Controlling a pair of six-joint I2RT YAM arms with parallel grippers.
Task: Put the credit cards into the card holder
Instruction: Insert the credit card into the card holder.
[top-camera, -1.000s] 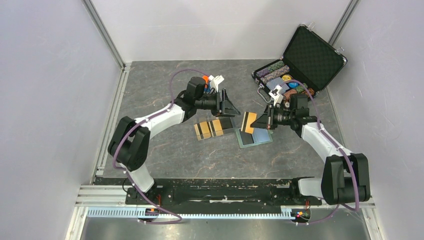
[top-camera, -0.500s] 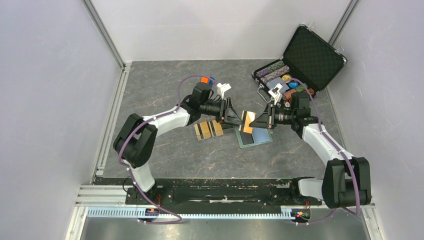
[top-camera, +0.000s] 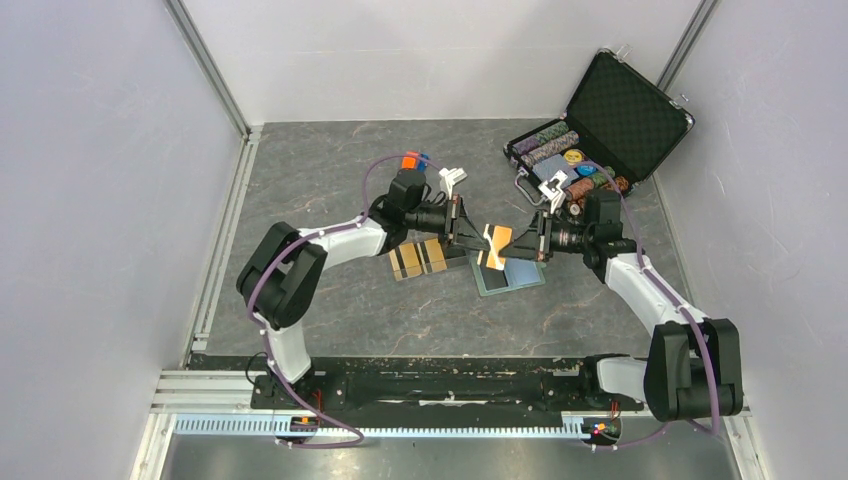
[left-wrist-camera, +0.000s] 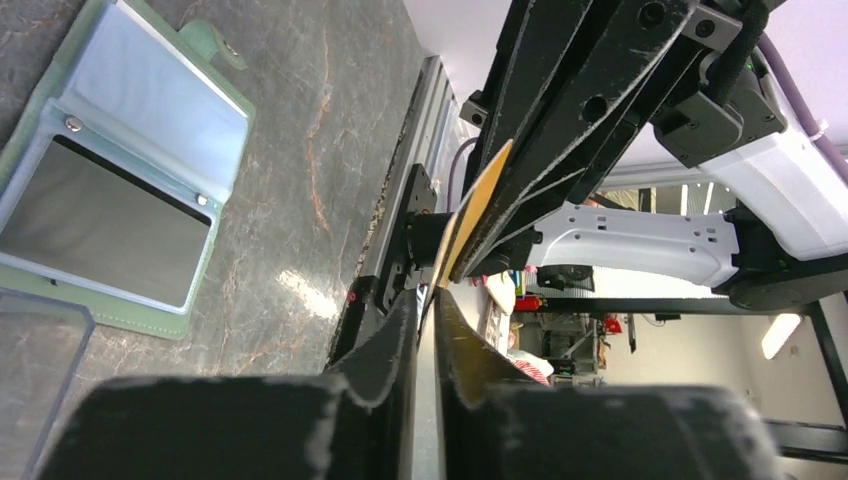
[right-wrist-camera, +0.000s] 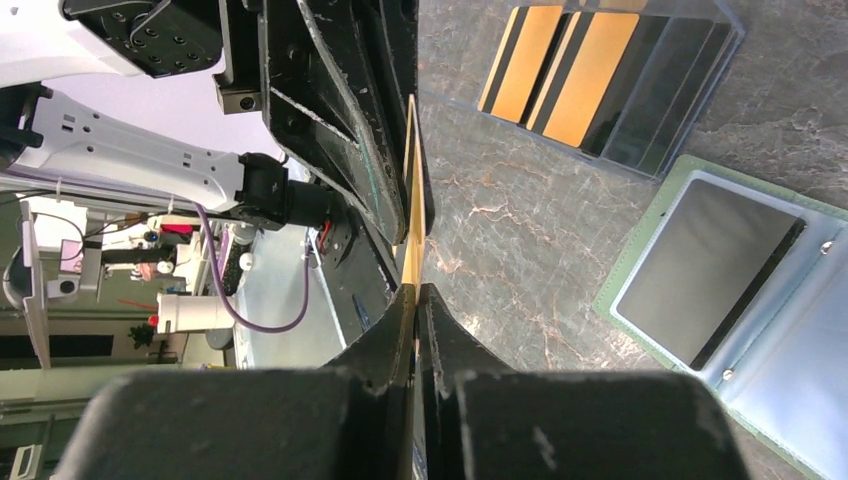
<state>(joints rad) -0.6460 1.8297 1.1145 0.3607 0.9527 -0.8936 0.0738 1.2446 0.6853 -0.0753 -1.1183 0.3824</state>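
An orange-gold credit card (top-camera: 494, 243) hangs on edge in mid-air above the card holder (top-camera: 515, 277), gripped from both sides. My left gripper (top-camera: 473, 242) is shut on its left end, and my right gripper (top-camera: 519, 245) is shut on its right end. The left wrist view has the card (left-wrist-camera: 472, 210) edge-on, running into my left gripper (left-wrist-camera: 428, 295). In the right wrist view the card (right-wrist-camera: 411, 200) rises from my right gripper (right-wrist-camera: 414, 290). The sage-green holder (right-wrist-camera: 643, 237) lies open with a black card (right-wrist-camera: 705, 265) in one clear pocket. More credit cards (top-camera: 418, 257), orange-gold and black, lie in a clear tray.
The clear plastic tray (right-wrist-camera: 700, 60) sits just left of the holder. An open black chip case (top-camera: 610, 110) stands at the back right. An orange-and-blue toy car (top-camera: 412, 160) lies behind the left arm. Metal rails run along the left and near edges.
My left gripper moved right to the card that the right gripper holds up and shut on its left end. The right gripper has kept its hold and shifted slightly.
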